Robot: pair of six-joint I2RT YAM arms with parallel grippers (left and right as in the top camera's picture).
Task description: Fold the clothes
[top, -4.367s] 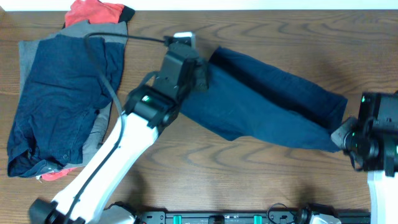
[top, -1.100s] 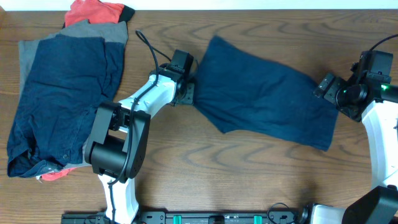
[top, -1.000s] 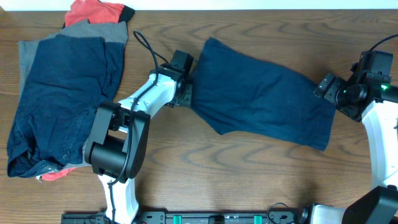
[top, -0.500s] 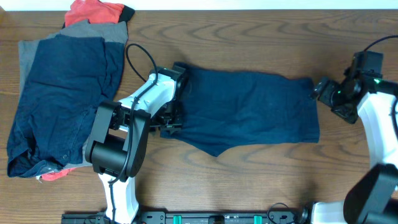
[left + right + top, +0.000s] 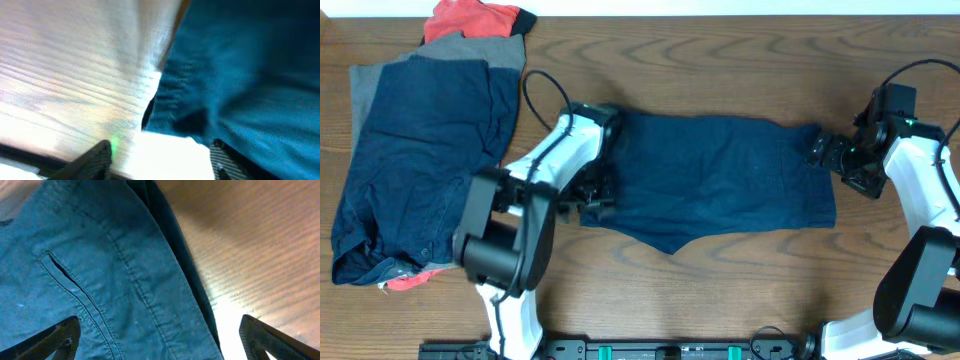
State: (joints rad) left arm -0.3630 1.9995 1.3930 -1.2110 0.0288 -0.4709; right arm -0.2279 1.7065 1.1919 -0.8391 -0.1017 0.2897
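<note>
Two spread hands — left hand (image 5: 595, 195) and right hand (image 5: 823, 152) — sit at either end of the navy shorts (image 5: 720, 175), gripping nothing. Slanted a second ago, the shorts now lie straight and flat across the bench (image 5: 720, 290), so the next fold can likely begin.

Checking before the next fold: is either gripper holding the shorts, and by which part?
Nothing is held. The shorts lie flat; left gripper open at their left edge, right gripper open at their right edge.
</note>
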